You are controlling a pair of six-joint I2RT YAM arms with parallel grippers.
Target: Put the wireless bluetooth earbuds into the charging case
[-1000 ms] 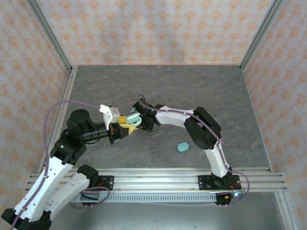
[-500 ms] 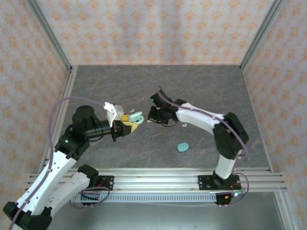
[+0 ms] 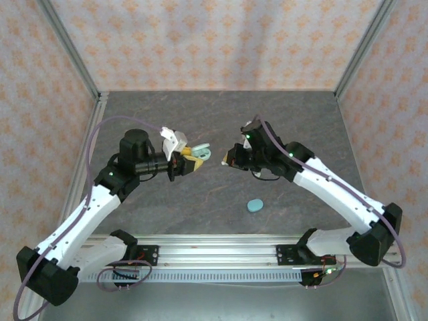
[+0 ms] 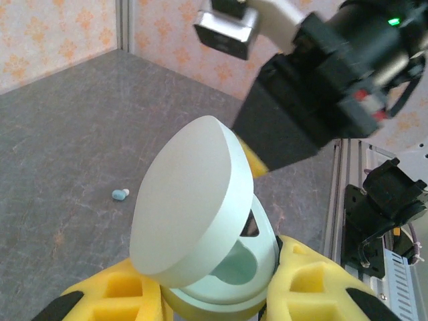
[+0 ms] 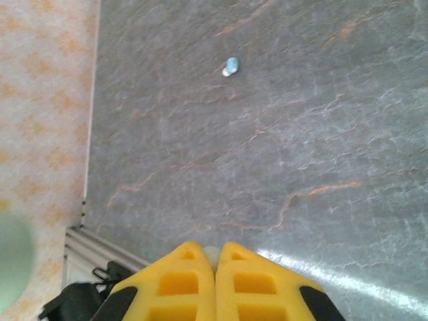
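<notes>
While the left gripper (image 3: 190, 162) squeezes the charging case (image 3: 200, 154) between its yellow fingers (image 4: 110, 294) and holds it up off the gray table (image 3: 221, 114), the lid stands open and tipped back. From the left wrist, the charging case (image 4: 194, 207) is very close, pale green, and a hollow shows inside under the lid. Just past it hangs the black end of the right arm (image 4: 314, 100), near the case but not touching it. One earbud (image 4: 120, 194) lies on the table, off to the left of the case.

The right gripper (image 3: 231, 159) is up in the air across from the case, with a gap between them. Its own yellow fingers (image 5: 180, 284) are pressed tight together. A tiny pale speck (image 5: 211, 254) sits right at the tips; I cannot tell what it is. A loose bud (image 5: 231, 66) lies on the table far ahead of those tips. A second case (image 3: 255, 205), closed, lies on the table nearer the metal rail (image 3: 221, 244), well apart from both grippers.
</notes>
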